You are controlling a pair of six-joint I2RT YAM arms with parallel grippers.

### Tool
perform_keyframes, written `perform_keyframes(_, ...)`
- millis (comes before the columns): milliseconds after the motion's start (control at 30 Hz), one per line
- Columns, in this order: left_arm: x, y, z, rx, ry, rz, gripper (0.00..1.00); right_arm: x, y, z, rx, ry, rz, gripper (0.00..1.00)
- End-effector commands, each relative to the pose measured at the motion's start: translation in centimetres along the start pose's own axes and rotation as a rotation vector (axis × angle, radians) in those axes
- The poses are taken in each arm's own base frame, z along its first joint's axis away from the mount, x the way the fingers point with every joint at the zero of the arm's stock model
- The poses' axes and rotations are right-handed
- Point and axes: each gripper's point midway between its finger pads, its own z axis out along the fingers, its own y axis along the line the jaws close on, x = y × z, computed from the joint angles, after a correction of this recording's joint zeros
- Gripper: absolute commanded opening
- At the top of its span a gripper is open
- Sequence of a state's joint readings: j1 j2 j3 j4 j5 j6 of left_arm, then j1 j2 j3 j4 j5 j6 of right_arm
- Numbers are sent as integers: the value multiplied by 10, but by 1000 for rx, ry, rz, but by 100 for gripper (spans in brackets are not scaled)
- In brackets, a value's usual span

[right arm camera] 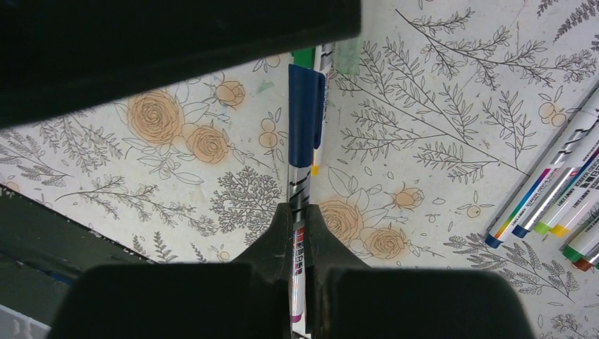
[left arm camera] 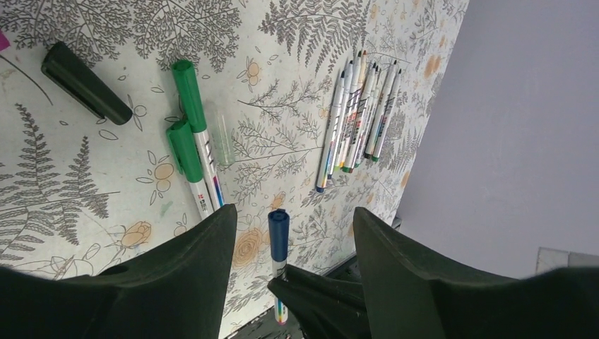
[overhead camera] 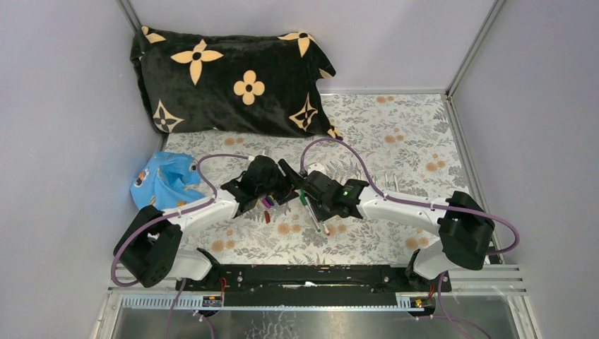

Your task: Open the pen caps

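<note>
Black pillow (overhead camera: 226, 78), top view: lies at the far left corner of the floral table cover (overhead camera: 395, 134), with a blue cloth (overhead camera: 164, 180) nearer, at the left edge.
Grippers, top view: the left gripper (overhead camera: 281, 185) and the right gripper (overhead camera: 304, 194) meet tip to tip at the table's middle.
Loose pens, top view: a few pens (overhead camera: 318, 224) lie just beneath the right gripper.
Left gripper (left arm camera: 293, 236), left wrist view: the fingers stand apart, one on each side of the blue cap (left arm camera: 278, 233), with a gap showing on both sides.
Blue-capped pen (left arm camera: 280, 282), left wrist view: its long axis runs up the frame from the right gripper's tip (left arm camera: 318, 296), capped end uppermost.
Table items, left wrist view: two green-capped pens (left arm camera: 192, 120) lie side by side; a clear cap (left arm camera: 222, 134) lies just beside them; a black cap (left arm camera: 85, 83) lies apart. A row of uncapped pens (left arm camera: 360, 120) lies parallel, close together, with gaps between some.
Right gripper (right arm camera: 300, 233), right wrist view: the fingers are clamped on the blue-capped pen's barrel (right arm camera: 299, 205).
Blue cap (right arm camera: 305, 116), right wrist view: seated on the barrel, pointing straight away from the right gripper toward the dark body of the left gripper (right arm camera: 176, 42).
</note>
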State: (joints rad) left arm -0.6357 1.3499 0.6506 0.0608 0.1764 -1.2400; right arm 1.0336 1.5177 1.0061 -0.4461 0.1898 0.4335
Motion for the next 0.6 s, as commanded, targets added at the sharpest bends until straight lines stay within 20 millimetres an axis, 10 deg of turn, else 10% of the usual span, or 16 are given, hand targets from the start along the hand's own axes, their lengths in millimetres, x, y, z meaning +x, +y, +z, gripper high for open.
perform_keyframes(0, -1, -22, 2, 61, 0, 27, 68, -18, 17, -16, -47, -44, -17, 0)
perform_keyframes(567, 19, -16, 5, 64, 38, 21, 64, -38, 24, -24, -33, -97, -31, 0)
